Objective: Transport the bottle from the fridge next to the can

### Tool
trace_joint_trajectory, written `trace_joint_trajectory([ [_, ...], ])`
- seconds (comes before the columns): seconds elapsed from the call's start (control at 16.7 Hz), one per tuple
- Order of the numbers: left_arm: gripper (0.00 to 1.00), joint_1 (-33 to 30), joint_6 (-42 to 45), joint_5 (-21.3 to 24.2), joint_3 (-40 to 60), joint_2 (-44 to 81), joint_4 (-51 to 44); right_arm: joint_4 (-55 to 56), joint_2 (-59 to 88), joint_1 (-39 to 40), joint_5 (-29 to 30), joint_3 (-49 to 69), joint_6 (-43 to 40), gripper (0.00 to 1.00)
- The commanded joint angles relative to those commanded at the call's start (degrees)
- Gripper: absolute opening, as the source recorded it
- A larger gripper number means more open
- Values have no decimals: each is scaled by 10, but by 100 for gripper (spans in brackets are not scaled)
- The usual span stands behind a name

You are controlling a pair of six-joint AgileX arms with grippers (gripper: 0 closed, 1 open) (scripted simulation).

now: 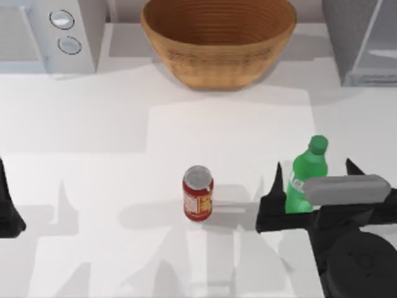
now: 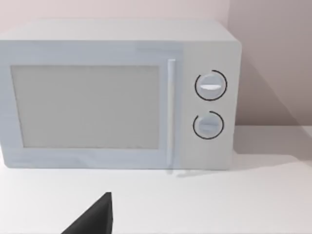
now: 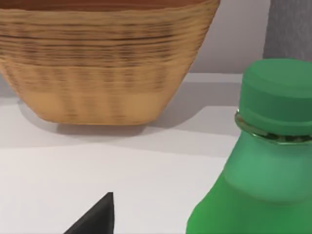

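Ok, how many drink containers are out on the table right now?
2. The can stands upright near the table's middle. The bottle stands upright to its right, between the right gripper's fingers. The fridge interior is out of view, so more may be hidden.

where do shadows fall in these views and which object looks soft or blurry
Top view: the can and right tool cast grey shadows leftward on the table. Right wrist view: the basket shadows the table; the bottle is close and soft-edged.
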Motion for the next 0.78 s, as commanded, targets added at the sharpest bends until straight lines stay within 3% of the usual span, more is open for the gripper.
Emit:
trace_joint_trajectory([
  [0.3, 100, 0, 0, 0, 0, 0, 0, -21, -72, -41, -55, 15, -9, 100],
  [0.78, 100, 0, 0, 0, 0, 0, 0, -174, -370, -214, -249, 25, -43, 100],
])
